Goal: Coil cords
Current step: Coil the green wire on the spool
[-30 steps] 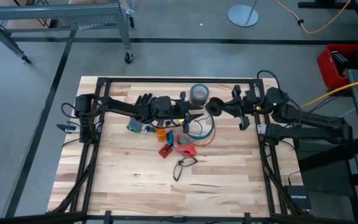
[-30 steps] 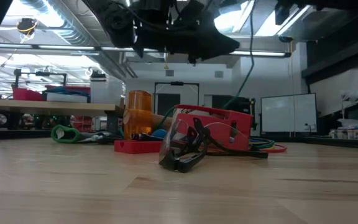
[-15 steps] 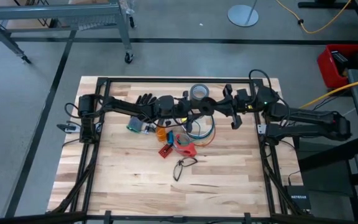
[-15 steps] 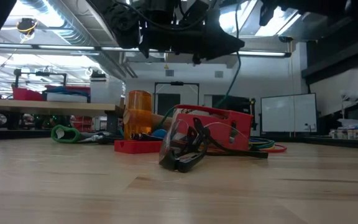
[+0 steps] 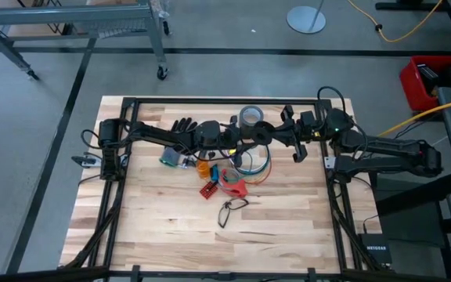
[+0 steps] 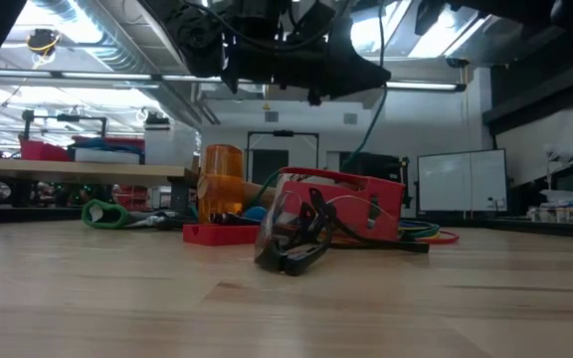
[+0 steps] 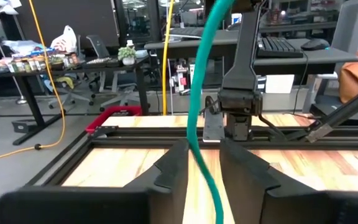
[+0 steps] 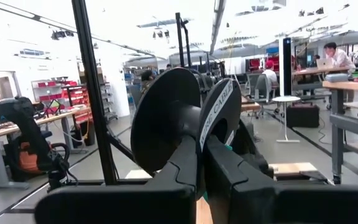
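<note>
A green cord (image 7: 199,93) runs between the left claw's (image 7: 202,165) narrowly parted fingers; the right claw (image 8: 202,163) grips a black spool (image 8: 185,118).

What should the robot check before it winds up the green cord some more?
1. The right gripper is shut on the black spool: ok.
2. The green cord runs between the left gripper fingers: ok.
3. The left gripper is clamped on the green cord: not ok, the gap is wider than the cord.
4. The cord is fixed to the spool: cannot tell.
5. The rest of the cords are picked up: not ok, the loop lies by the red box.
</note>
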